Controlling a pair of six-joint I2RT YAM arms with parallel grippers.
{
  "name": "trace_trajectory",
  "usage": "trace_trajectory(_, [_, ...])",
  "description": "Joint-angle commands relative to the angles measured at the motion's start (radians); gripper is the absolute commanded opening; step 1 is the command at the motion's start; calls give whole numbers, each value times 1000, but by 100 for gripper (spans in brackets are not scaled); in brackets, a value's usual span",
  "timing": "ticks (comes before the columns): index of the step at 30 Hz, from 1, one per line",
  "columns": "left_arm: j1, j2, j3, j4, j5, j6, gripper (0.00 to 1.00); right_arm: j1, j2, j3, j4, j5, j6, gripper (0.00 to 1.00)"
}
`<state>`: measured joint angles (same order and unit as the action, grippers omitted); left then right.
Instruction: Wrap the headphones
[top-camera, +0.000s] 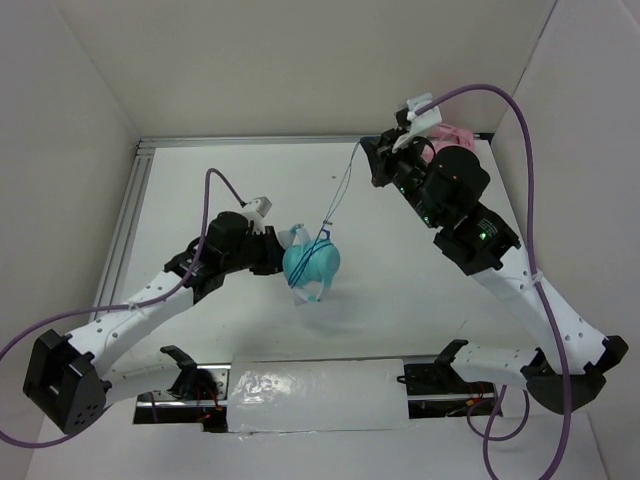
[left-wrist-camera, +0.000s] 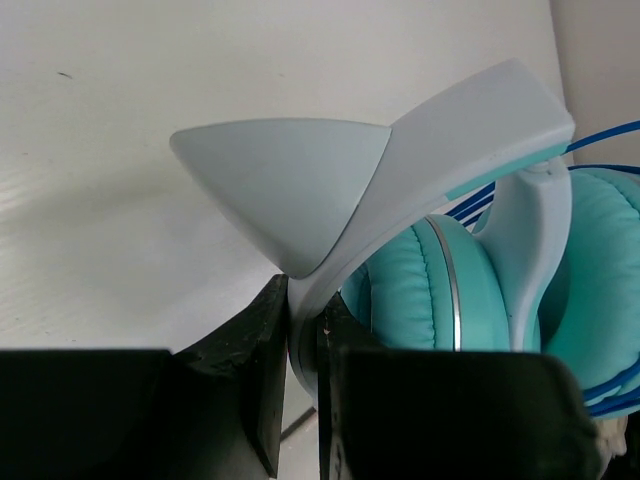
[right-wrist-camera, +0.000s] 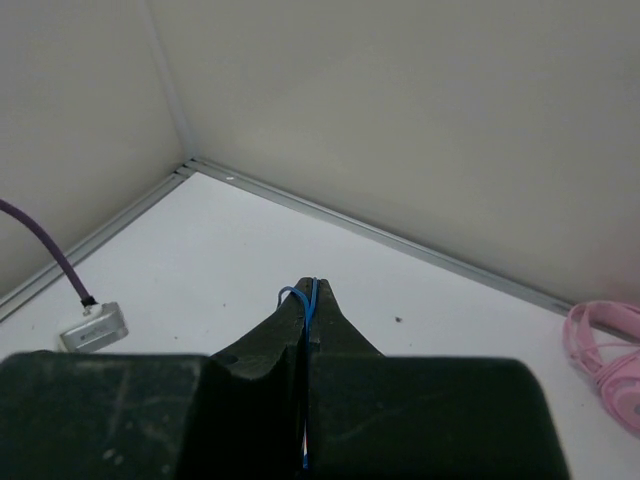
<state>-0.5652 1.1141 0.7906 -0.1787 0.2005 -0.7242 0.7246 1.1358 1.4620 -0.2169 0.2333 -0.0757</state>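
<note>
Clamping the band (left-wrist-camera: 470, 140) of the headphones (top-camera: 312, 262) with the left gripper (left-wrist-camera: 303, 310); pinching the cable (top-camera: 342, 185) taut with the right gripper (right-wrist-camera: 308, 300), ready for winding.

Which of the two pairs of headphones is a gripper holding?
The teal headphones: left gripper clamps their band, right gripper pinches their blue cable. The pink headphones lie ungripped near the back wall.

White table (top-camera: 420, 310) between plain pale walls (top-camera: 300, 60)

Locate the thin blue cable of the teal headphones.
Top view: the thin blue cable stretches from the teal over-ear headphones at centre up-right into the shut right gripper.
</note>
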Motion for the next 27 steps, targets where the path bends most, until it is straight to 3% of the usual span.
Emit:
trace_trajectory(1, [-38, -88, -22, 81, 103, 38, 0, -51, -14, -3, 96, -80, 51, 0])
trace_trajectory(6, [-45, -157, -27, 45, 105, 16, 0, -114, -67, -153, 123, -63, 109, 0])
trace_trajectory(17, [-6, -284, 51, -94, -79, -50, 0, -254, -304, -552, 241, -141, 263, 0])
trace_trajectory(24, [13, -361, 73, -65, -13, -43, 0, -290, -292, -670, 303, -193, 295, 0])
trace_trajectory(27, [16, -382, 84, -33, 48, -32, 0, -292, -268, -722, 384, -288, 272, 0])
